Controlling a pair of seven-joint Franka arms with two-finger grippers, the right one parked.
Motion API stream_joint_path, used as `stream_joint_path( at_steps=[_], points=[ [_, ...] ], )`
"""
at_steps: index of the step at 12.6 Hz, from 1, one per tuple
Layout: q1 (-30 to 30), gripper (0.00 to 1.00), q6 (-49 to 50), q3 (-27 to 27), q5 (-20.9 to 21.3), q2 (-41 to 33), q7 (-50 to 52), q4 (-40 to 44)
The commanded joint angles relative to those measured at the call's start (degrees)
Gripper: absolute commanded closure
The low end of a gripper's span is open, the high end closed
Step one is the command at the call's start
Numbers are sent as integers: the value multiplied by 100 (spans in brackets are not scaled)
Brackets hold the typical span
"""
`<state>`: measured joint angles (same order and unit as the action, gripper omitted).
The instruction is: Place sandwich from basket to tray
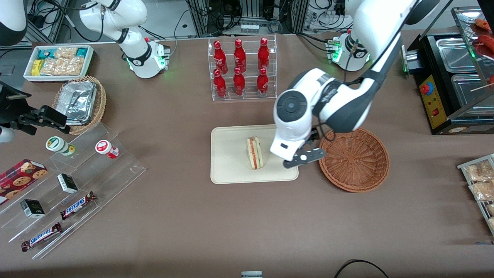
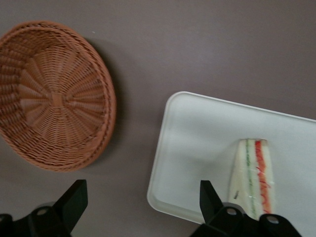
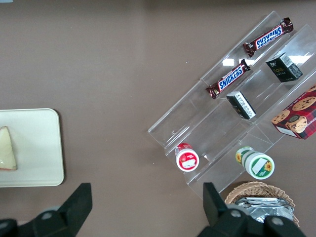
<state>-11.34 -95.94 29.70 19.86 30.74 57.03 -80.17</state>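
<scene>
On the tray, sandwich; pincer spread above.

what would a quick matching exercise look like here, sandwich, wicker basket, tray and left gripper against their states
Things:
1. sandwich
2. wicker basket
3. tray
4. left gripper

States:
A. empty, on the table beside the tray
B. open, holding nothing, above the tray's edge nearest the basket
C. lying on the tray
D. cream-beige, carrying the sandwich

Pairs: 1-C, 2-A, 3-D, 4-B
</scene>
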Motion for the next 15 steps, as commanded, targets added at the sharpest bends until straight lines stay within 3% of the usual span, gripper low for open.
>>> stream_joint_path(
  at_steps=[1,6,9,15],
  points=[
    [404,0,5,36,-122,-682,-410,-736],
    [993,0,260,27,-263,-1078,-1176,-1035],
    [1328,0,225,-86,-886,-1797,-2281,-1658],
    [1161,0,909,-1280,-1633,-2677,-4144,-1871]
  ],
)
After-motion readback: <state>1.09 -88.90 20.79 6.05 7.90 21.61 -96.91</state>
